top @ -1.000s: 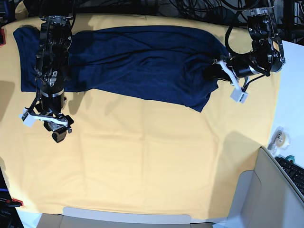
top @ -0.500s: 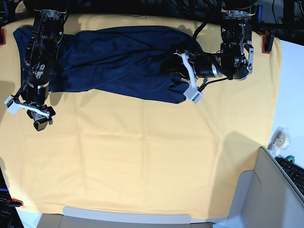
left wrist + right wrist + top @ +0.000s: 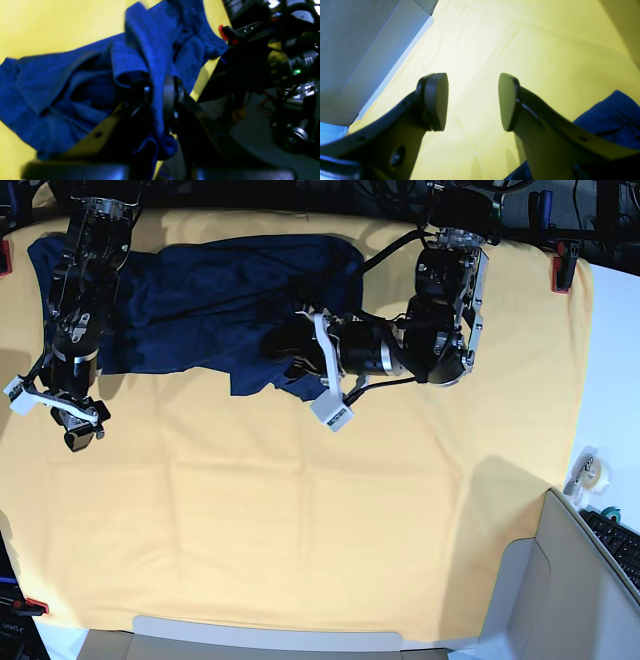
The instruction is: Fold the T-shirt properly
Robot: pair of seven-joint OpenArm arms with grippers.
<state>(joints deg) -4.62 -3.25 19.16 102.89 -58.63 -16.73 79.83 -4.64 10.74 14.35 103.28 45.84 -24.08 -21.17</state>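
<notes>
Navy T-shirt (image 3: 210, 290) hung pinched in the left gripper (image 3: 160, 100); the right gripper (image 3: 472, 100) stood spread, empty. Thin cloth could slip free, bunching the fold.

No text, label, brand, number or sign can be read in any view.

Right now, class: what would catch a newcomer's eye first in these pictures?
The dark navy T-shirt, bunched at the far side of the yellow-orange table cloth. The left gripper is shut on a fold of it near the middle of the cloth. The right gripper hangs open and empty over bare cloth near the shirt's other end.
</notes>
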